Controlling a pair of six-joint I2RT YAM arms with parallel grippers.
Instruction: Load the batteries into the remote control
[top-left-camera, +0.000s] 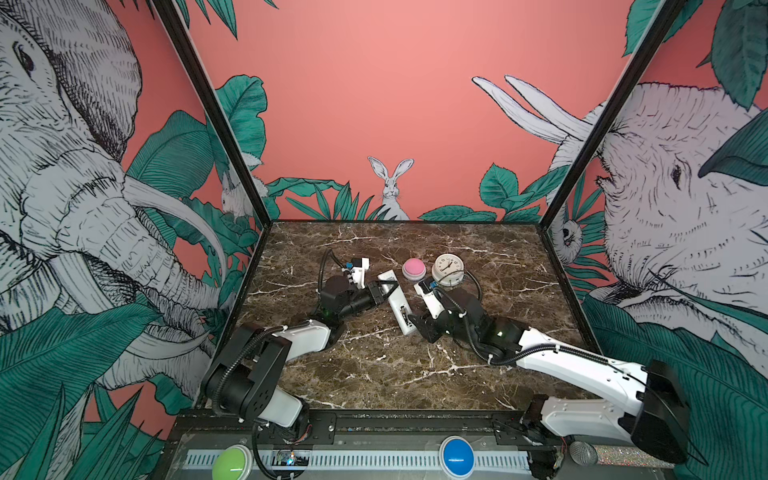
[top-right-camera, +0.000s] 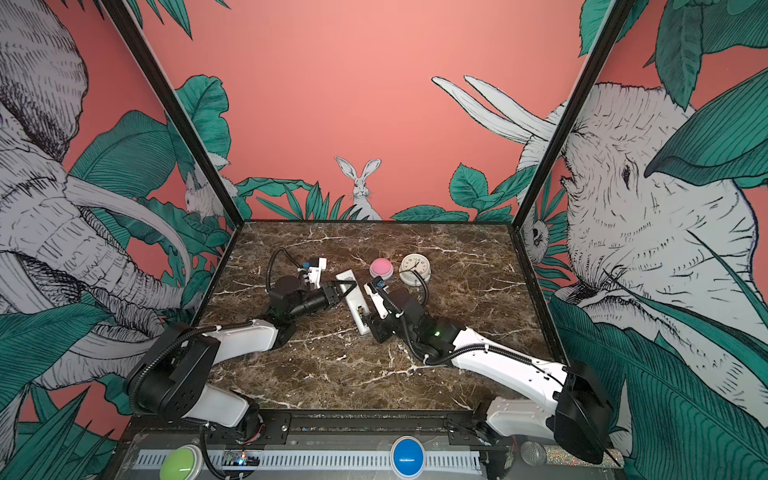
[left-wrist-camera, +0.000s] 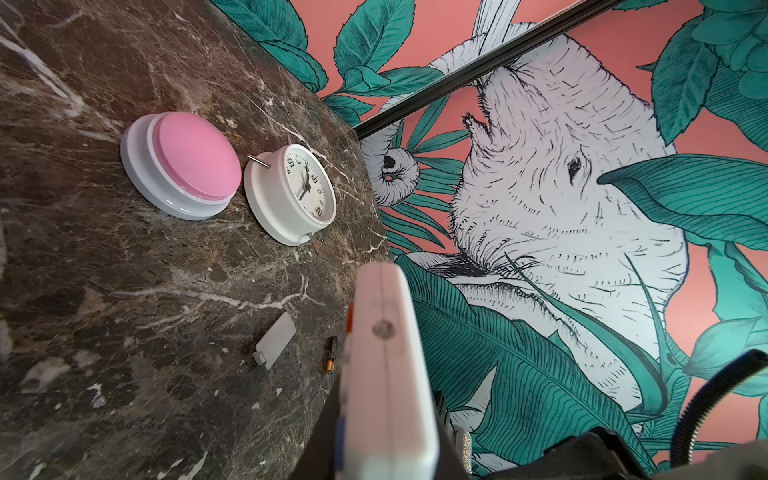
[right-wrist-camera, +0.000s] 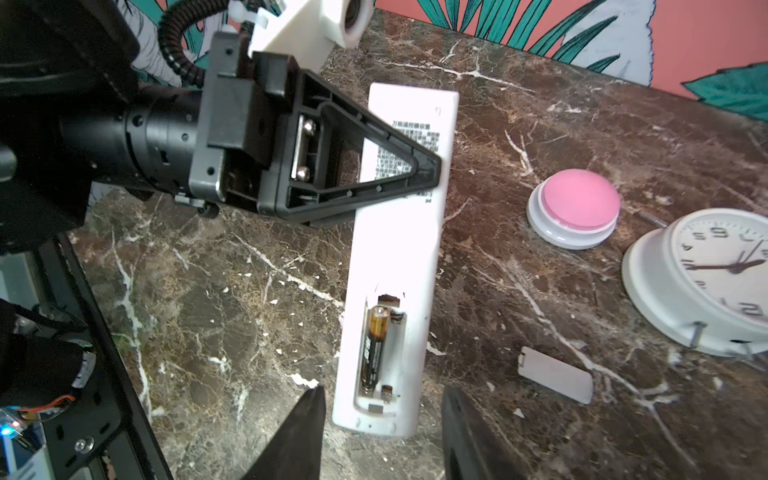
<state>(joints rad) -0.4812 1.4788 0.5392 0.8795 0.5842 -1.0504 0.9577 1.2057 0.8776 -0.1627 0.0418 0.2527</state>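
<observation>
A slim white remote control (right-wrist-camera: 399, 249) is held back-up above a brown marble table (top-left-camera: 374, 374). In both top views its long axis runs from 11 o'clock to 5 o'clock. The left gripper (right-wrist-camera: 415, 170) reaches in from 9 o'clock and is clamped on the remote's far half.

At the 5 o'clock end the battery compartment is uncovered. One seated battery (right-wrist-camera: 374, 349) lies lengthwise in it, next to an empty slot (right-wrist-camera: 394, 353). The right gripper (right-wrist-camera: 383, 392) holds nothing; its jaws stand apart, one on either side of that near end.

A loose battery (left-wrist-camera: 330, 354) lies flat on the table beyond the detached battery cover (left-wrist-camera: 275, 347), seen from the remote. It is on the side facing the round clock (right-wrist-camera: 706, 282), at roughly 3 o'clock from the compartment. Its long axis seems roughly in line with the remote's. The top views hide it beneath the right arm. The right gripper is free and appears nearer, so it is the likelier one to fetch the battery.
</observation>
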